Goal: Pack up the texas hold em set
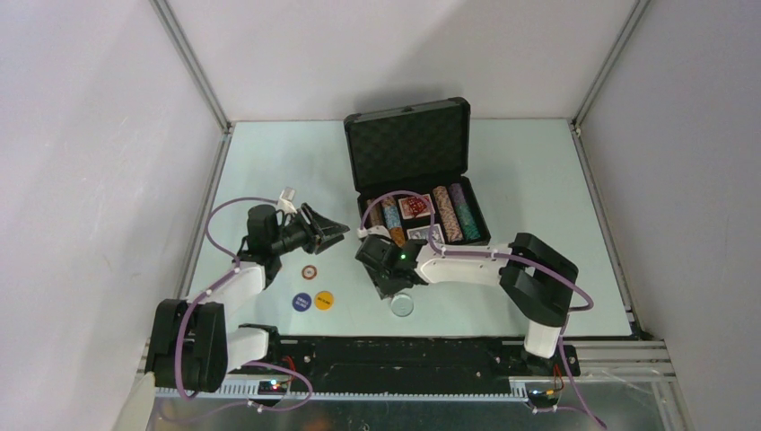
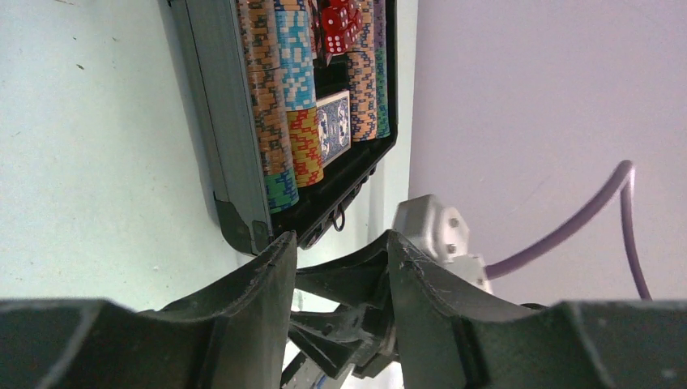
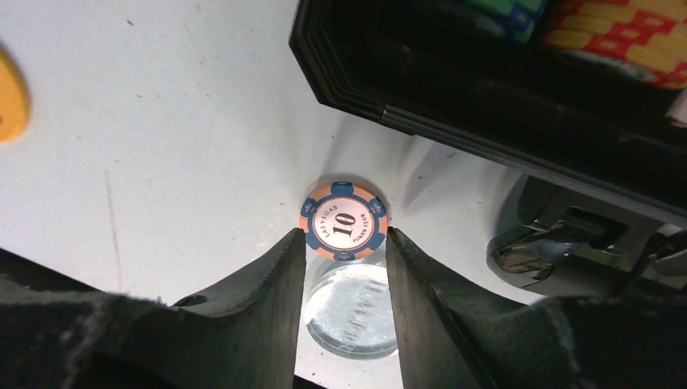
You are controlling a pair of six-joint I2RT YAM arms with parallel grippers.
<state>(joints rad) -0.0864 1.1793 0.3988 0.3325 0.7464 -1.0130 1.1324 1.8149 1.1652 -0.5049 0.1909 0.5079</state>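
The black case point(image 1: 409, 135) of the texas hold em set stands open at the back, its foam-lined lid upright. Its tray holds rows of striped poker chips point(image 1: 444, 214), card decks point(image 1: 415, 206) and red dice point(image 2: 339, 23). In the right wrist view an orange and blue "10" chip point(image 3: 343, 220) sits between the tips of my right gripper point(image 3: 343, 237), which touch its rim on both sides. A clear round button point(image 3: 352, 312) lies on the table under those fingers. My left gripper point(image 2: 340, 243) hovers left of the case, fingers apart and empty.
A red and white chip point(image 1: 309, 272), a blue button point(image 1: 301, 302) and a yellow button point(image 1: 324, 299) lie on the table near the left arm. The case's front corner point(image 3: 340, 81) is close to the right gripper. Walls enclose the table on three sides.
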